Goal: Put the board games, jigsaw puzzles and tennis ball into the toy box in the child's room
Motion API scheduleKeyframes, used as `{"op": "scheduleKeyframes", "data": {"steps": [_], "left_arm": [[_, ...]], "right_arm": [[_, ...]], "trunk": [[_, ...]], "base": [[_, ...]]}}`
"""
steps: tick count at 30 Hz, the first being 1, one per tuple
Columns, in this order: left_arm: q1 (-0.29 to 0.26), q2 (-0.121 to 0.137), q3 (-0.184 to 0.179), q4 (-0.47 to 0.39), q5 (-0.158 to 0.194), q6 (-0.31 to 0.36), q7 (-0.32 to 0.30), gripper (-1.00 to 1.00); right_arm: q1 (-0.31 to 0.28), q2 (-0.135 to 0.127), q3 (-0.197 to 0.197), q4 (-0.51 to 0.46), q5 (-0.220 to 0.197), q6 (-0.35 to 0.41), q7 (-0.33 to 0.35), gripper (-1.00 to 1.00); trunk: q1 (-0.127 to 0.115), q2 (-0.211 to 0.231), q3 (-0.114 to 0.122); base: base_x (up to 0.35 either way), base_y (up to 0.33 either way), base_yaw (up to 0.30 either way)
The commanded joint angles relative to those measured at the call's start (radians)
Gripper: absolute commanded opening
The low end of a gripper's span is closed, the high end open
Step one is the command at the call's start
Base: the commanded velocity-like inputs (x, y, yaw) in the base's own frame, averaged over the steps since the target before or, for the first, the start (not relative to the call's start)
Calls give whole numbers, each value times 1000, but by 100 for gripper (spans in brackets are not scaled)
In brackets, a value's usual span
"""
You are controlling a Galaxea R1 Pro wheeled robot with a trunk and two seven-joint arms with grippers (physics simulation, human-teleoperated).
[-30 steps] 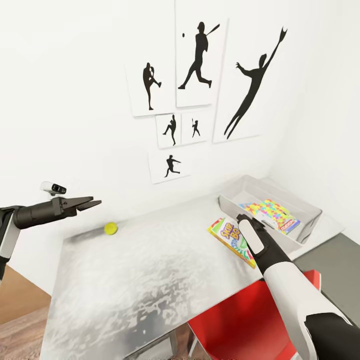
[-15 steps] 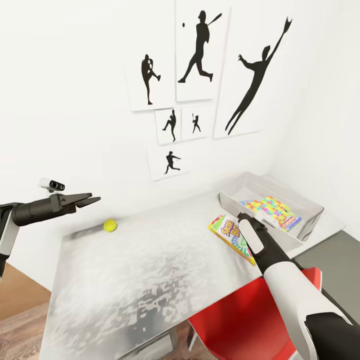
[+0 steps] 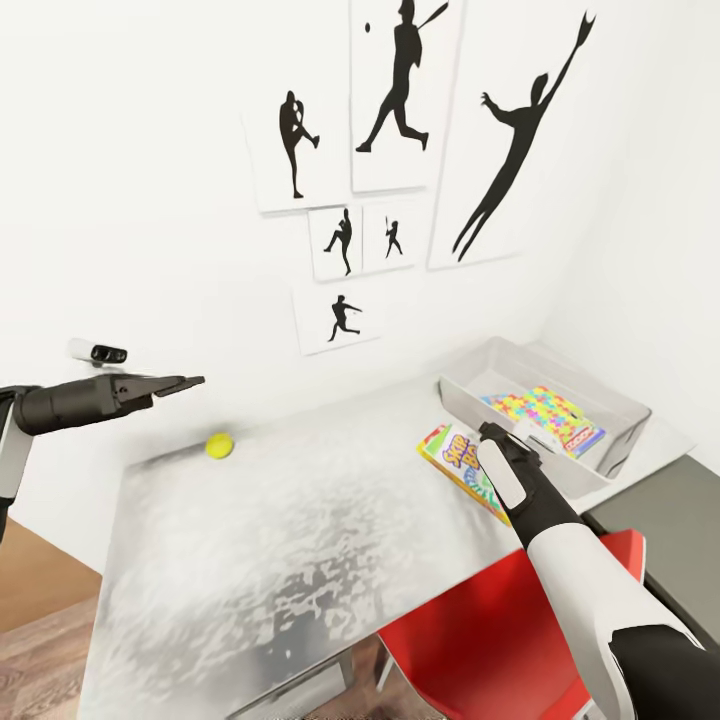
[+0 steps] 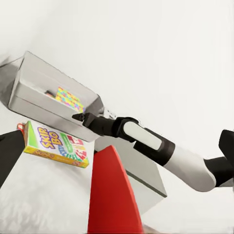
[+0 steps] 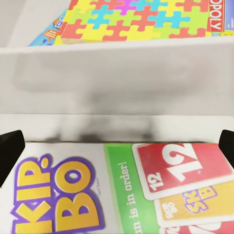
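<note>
Two arms reach over the table. The left gripper hangs in the air above the table's far left part, its fingers wide open with nothing between them. The tennis ball lies on the tabletop below and just beyond it, well apart from the other toys. The right gripper hovers over the Skip-Bo box, which lies flat on the table just beside the near wall of the toy box. In the right wrist view the two dark fingertips stand wide apart at either edge, spread across the box lid without gripping it. The toy box sits at the table's far right end and holds a jigsaw puzzle lying on top of other flat boxes; a red edge with white letters shows beside the puzzle. A red chair stands under the right arm. Black silhouette pictures hang on the white wall
</note>
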Motion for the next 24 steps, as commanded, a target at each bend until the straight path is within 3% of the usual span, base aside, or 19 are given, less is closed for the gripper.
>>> {"op": "scheduleKeyframes", "data": {"steps": [1,4,8,24], "left_arm": [[-1,1,-18,-32,0,11,-4,100],[-2,3,-62,-100,2,11,-4,100],[-2,4,-84,-131,2,11,-6,100],[-2,5,-90,-139,1,11,-8,100]], "right_arm": [[-1,-1,5,-2,-3,7,-8,100],[-1,-1,5,-1,-2,6,-8,100],[-1,-1,5,-1,-2,6,-8,100],[-9,-1,2,-7,-2,4,-8,100]], "trunk": [[1,-2,-4],[1,-2,-8],[1,-2,-15],[1,-2,-41]], "base": [[0,0,0],[0,0,0],[0,0,0],[0,0,0]]}}
